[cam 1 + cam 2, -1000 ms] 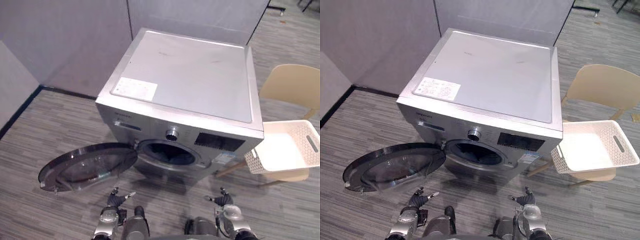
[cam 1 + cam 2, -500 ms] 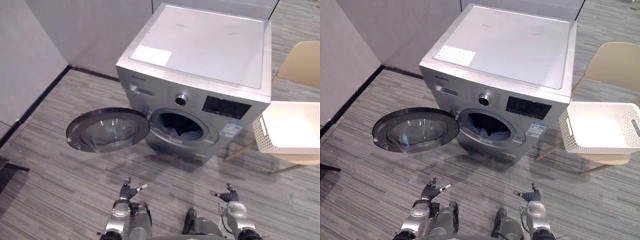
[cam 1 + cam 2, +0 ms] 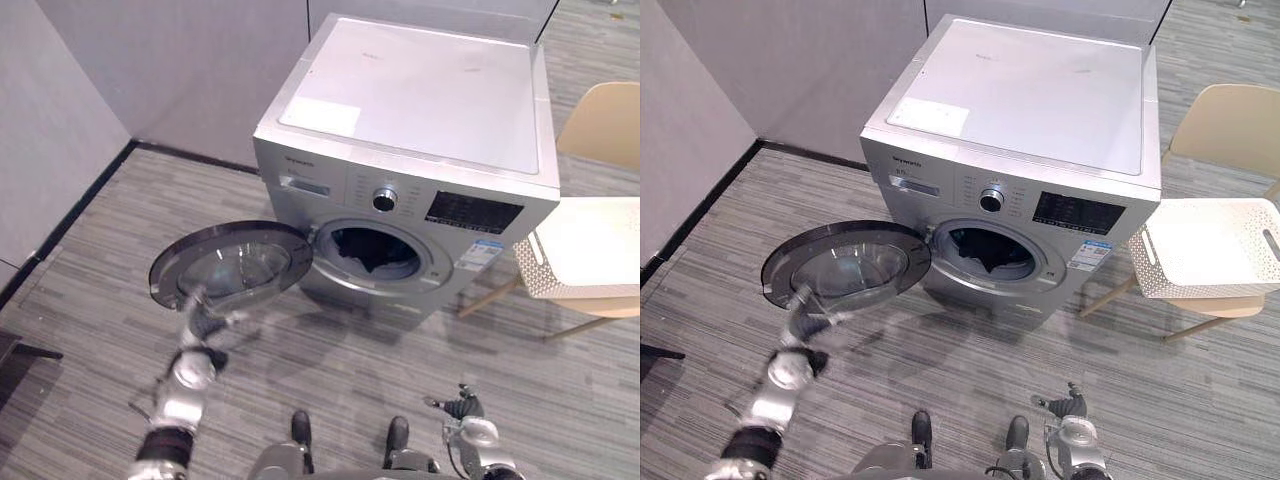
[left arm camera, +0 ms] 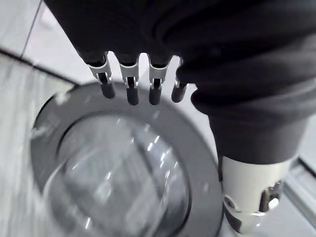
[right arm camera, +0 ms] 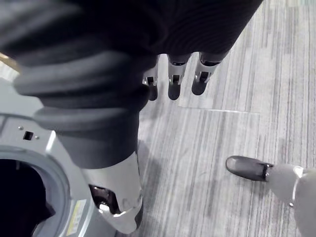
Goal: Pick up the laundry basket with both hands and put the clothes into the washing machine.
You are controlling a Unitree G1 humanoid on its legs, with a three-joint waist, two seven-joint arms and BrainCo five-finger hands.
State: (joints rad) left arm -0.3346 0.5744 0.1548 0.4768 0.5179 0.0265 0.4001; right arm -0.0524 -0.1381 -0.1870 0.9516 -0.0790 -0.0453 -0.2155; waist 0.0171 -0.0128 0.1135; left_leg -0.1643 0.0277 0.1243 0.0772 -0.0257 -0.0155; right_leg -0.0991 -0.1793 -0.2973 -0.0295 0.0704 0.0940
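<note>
The silver washing machine (image 3: 420, 100) stands with its round door (image 3: 232, 268) swung open to the left. Dark clothes (image 3: 985, 252) lie inside the drum. A white laundry basket (image 3: 1210, 245) sits empty on a beige chair (image 3: 1225, 125) to the machine's right. My left hand (image 3: 803, 322) is raised just in front of the door's lower rim, its fingers (image 4: 128, 89) straight and holding nothing, with the door glass (image 4: 118, 177) close past them. My right hand (image 3: 1065, 405) hangs low near the floor, its fingers (image 5: 173, 81) relaxed and empty.
Grey partition walls (image 3: 150, 70) close off the back and left. Striped grey floor (image 3: 350, 360) lies before the machine. The open door juts out low over the floor at the left.
My left arm has lifted from low by my side up toward the open door. The right hand stays low. The view has shifted, so the machine shows further right.
</note>
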